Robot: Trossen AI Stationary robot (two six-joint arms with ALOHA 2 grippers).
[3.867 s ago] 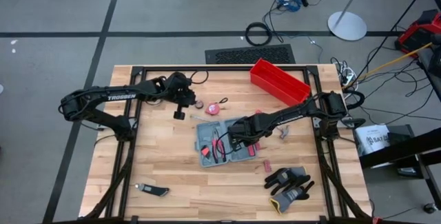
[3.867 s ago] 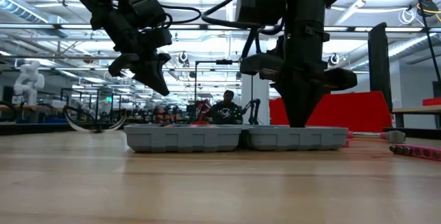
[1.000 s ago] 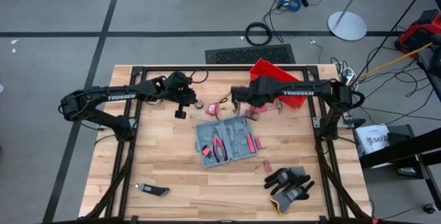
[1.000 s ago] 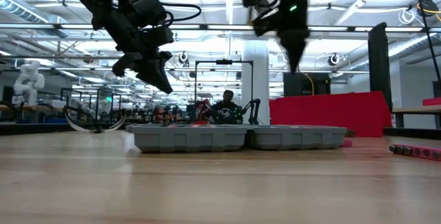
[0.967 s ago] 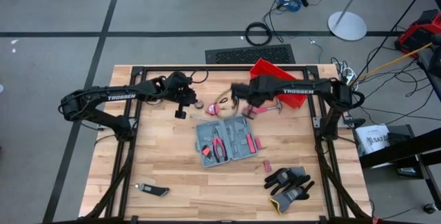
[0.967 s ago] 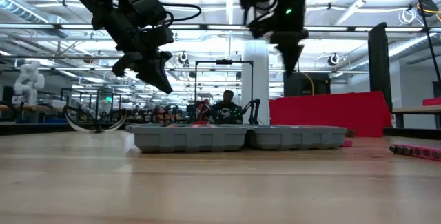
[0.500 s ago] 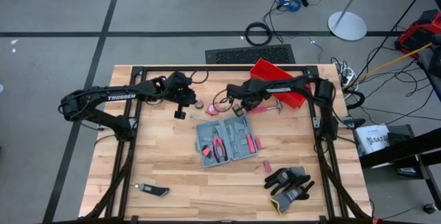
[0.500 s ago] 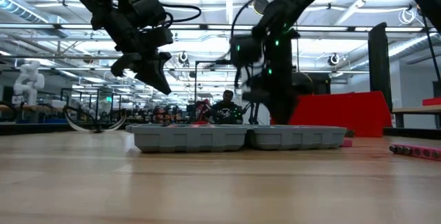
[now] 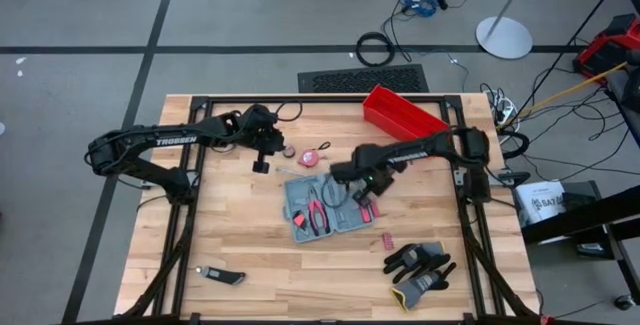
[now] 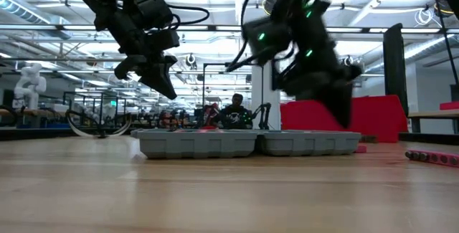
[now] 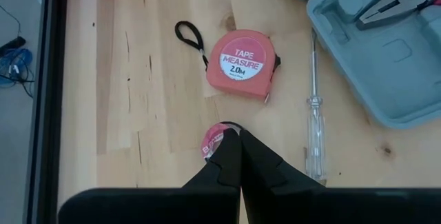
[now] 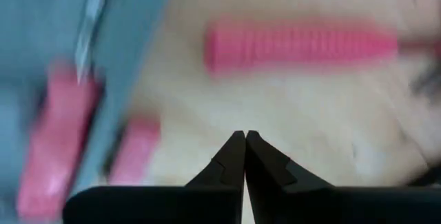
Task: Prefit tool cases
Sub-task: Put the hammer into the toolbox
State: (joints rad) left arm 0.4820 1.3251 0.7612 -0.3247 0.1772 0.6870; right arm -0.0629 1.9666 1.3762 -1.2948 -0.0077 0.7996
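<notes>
R hand (image 9: 366, 197) shut by open tool case (image 9: 325, 205), L hand (image 9: 260, 165) parked

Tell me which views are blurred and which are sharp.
Right wrist view: smeared, the pink handle streaked. Low view: right arm blurred, tool case crisp. Left wrist view: sharp, tape measure label readable. High view: sharp.

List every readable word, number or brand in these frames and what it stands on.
"TAPE MEASURE 2.0M": round label on the pink tape measure.
"TROSSEN": white lettering along the left arm.
Lettering on the right arm: also "TROSSEN".
Print on the white box beside the table: too small to read.
</notes>
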